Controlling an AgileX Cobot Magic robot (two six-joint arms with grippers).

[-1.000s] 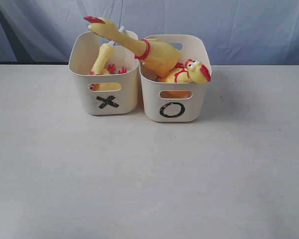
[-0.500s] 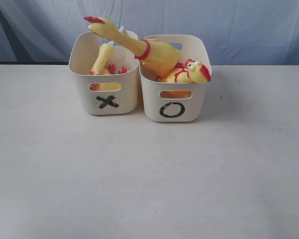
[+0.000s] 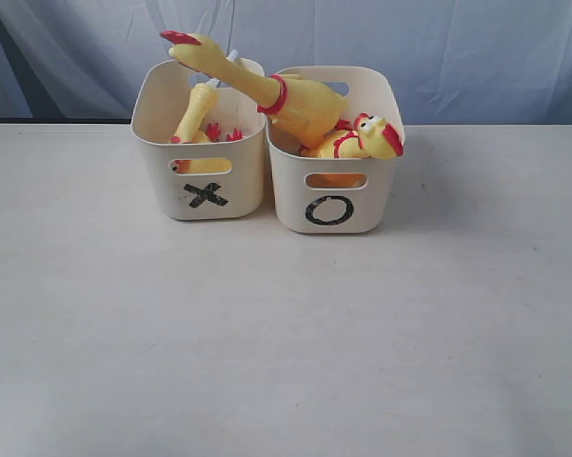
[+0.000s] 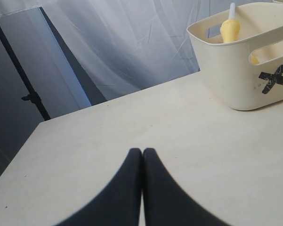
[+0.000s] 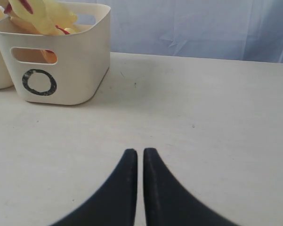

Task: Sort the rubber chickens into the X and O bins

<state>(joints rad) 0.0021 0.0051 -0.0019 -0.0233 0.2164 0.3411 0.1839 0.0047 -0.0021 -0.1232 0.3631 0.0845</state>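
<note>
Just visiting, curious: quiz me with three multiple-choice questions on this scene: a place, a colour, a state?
1. Where is the big chicken's body? A in the O bin; B in the X bin; C outside both.
2. What colour are the bins' marks? A red; B black; C blue.
3. How is the left gripper? A open; B shut on a chicken; C shut, empty.
A: body in the O bin, neck over the X bin. B: both letters black. C: fingers meet, nothing between.

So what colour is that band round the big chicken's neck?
Red. The band circles the yellow chicken; the exterior view shows it best.
</note>
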